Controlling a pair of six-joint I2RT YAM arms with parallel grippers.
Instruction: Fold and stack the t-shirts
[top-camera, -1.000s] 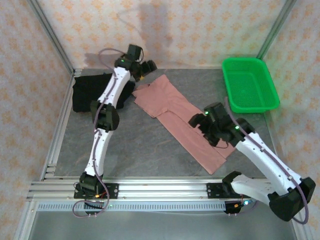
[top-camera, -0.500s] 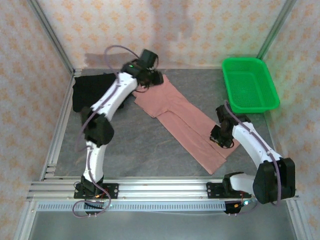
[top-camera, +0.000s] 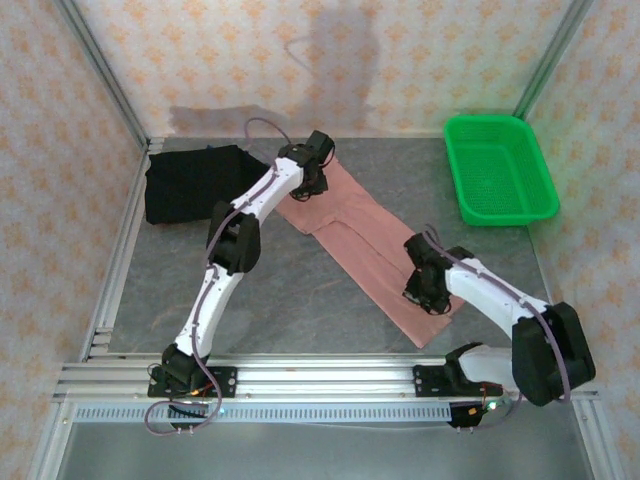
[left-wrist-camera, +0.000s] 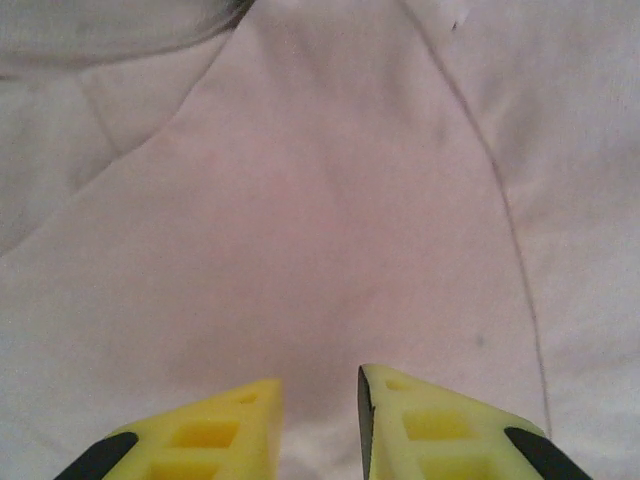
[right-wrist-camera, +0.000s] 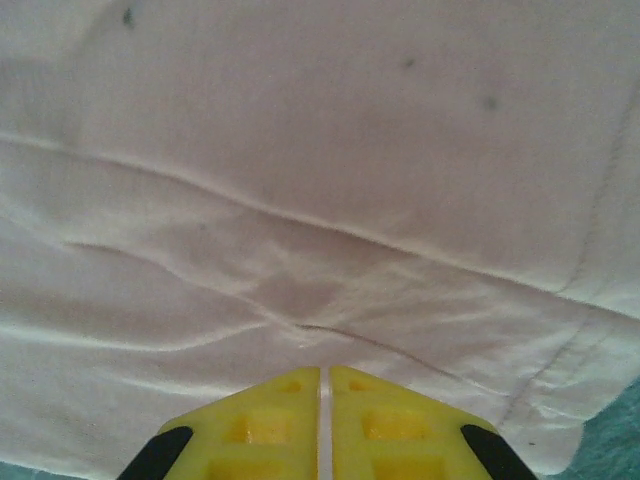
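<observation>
Starting at the far left of the table (top-camera: 290, 295), the black t-shirt (top-camera: 190, 185) lies in a dark heap against the frame, well apart from both grippers and not yet folded.

Next to the right, the left arm reaches across to the far end of the pink t-shirt (top-camera: 365, 235). This shirt lies flat as a long strip running diagonally from far centre toward the near right. The left gripper (left-wrist-camera: 319, 395) is set down on that far end. Its jaws stand narrow, with a slim gap between them and pink cloth showing in the gap. Whether a fold is actually pinched cannot be told from the wrist view.

Further right, the right gripper (right-wrist-camera: 325, 378) sits on the near end of the same strip, close to its hem corner. Its jaws are together with only a hairline between the fingers. Creases in the cloth converge on the fingertips, which indicates a pinch on the fabric.

At the far right, the green basket (top-camera: 487, 121) stands apart from the work.

Step in hand (judgement): taking hold of both ends of the pink strip ahead of a cross fold. The lengthwise fold appears done.

Next move (judgement): confirm the left grip, then move the near end to the left to set the strip straight. Keep both layers aligned and avoid dragging the strip across the table. The black shirt remains to be folded and stacked.
</observation>
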